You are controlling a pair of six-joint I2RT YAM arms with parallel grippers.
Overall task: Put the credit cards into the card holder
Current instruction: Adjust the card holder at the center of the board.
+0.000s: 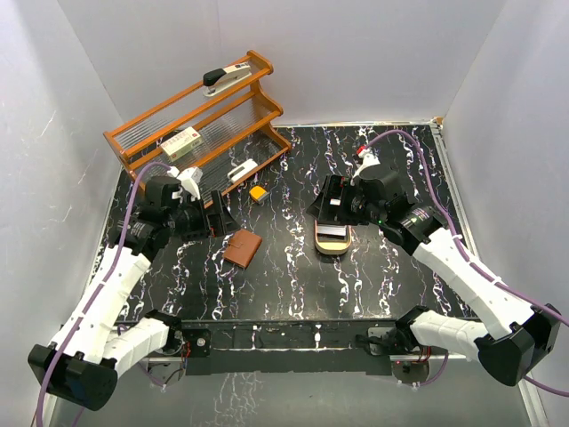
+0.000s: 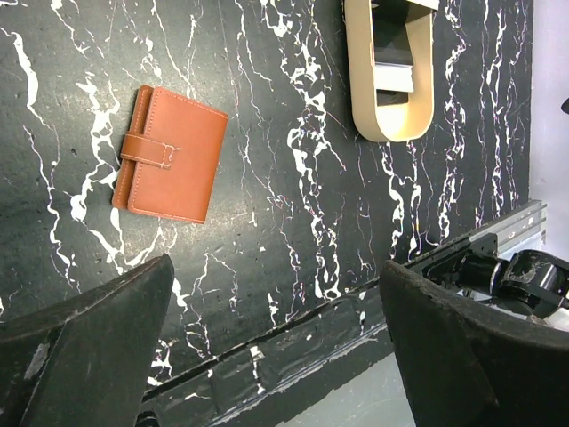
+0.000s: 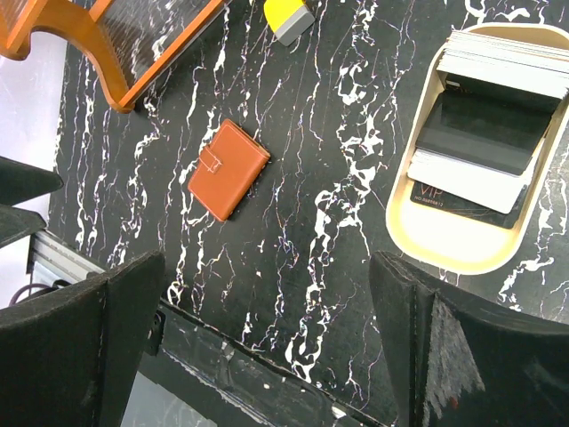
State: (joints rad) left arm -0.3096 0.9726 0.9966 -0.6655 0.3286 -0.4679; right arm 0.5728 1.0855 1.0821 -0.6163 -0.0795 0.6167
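The card holder, a reddish-brown leather wallet, lies folded with its tab fastened on the black marble table, left of centre. The credit cards are stacked overlapping in a tan oval tray: pale grey and black ones, one marked VIP. My left gripper hovers open just left of and behind the wallet, holding nothing. My right gripper hangs open above the tray's far end, also holding nothing.
An orange wooden rack stands at the back left, holding a stapler and a small box. A small yellow block sits in front of it. White walls enclose the table.
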